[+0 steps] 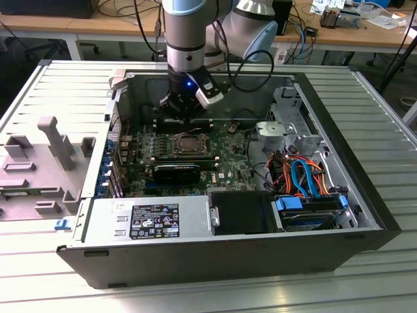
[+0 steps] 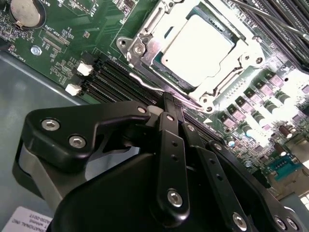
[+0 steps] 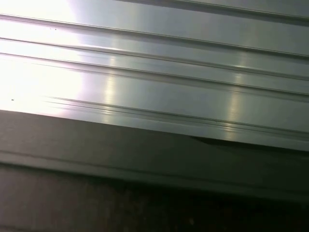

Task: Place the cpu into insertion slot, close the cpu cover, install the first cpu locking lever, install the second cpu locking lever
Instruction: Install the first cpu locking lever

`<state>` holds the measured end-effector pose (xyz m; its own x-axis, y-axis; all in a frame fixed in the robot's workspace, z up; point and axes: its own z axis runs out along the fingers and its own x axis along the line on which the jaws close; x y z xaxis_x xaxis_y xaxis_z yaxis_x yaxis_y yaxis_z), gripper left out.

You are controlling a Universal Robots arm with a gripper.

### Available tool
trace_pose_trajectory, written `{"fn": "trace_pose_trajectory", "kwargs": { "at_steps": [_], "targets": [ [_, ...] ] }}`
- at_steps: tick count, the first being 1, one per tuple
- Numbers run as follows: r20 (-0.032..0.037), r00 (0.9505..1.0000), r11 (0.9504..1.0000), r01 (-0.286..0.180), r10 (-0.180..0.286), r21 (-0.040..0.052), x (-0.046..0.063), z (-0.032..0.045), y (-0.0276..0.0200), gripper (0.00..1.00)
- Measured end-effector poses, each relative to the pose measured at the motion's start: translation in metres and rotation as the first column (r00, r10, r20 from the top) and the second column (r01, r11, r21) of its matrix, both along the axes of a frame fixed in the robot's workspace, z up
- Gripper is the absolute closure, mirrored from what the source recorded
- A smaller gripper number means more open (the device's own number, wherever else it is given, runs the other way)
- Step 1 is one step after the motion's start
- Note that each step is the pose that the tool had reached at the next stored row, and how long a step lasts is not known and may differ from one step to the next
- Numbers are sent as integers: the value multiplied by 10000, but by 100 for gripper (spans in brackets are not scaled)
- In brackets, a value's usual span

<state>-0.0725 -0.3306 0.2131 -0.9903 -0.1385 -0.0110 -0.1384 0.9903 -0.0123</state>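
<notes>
The cpu (image 2: 198, 46), a silver-grey square, lies in the insertion slot (image 1: 186, 145) on the green motherboard inside the open computer case. The cpu cover (image 2: 227, 72), a silver frame, lies flat around it. A thin silver locking lever (image 2: 145, 83) runs along the slot's edge. In the second wrist view my gripper (image 2: 166, 99) is shut, with its black fingertips right at this lever wire. In the exterior view the gripper (image 1: 184, 120) hangs just behind the slot, low over the board.
Black memory slots (image 2: 111, 77) run beside the slot. A black card (image 1: 179, 173) lies in front of it, and a silver power supply box (image 1: 150, 218) sits at the case front. Drive bays with blue and orange cables (image 1: 303, 179) fill the exterior view's right. A grey fixture (image 1: 52, 156) stands outside the case.
</notes>
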Motion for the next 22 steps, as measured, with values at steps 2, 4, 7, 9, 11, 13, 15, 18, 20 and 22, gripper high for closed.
{"fn": "trace_pose_trajectory", "kwargs": {
  "at_steps": [2, 4, 7, 9, 11, 13, 15, 18, 20, 22],
  "targets": [
    [0, 10000, 10000, -20, 20, 0, 16, -10, 0, 89],
    [0, 10000, 10000, -35, 35, -1, 27, -14, 0, 89],
    [1, 10000, 10000, -65, 65, 1, 65, -18, 0, 89],
    [0, 10000, 10000, -66, 66, -1, 69, -17, 0, 89],
    [2, 10000, 10000, -73, 73, 1, 97, -19, 1, 89],
    [-3, 10000, 10000, -80, 80, 1, 139, -18, 0, 89],
    [-17, 10000, 10000, -96, 96, 4, 213, -20, 0, 89],
    [-19, 9999, 9999, -106, 106, 3, 223, -17, 0, 89],
    [-11, 9999, 9999, -104, 104, 6, 221, 17, 1, 89],
    [13, 9999, 9999, -106, 106, 4, 213, 95, 0, 89]
  ]
}}
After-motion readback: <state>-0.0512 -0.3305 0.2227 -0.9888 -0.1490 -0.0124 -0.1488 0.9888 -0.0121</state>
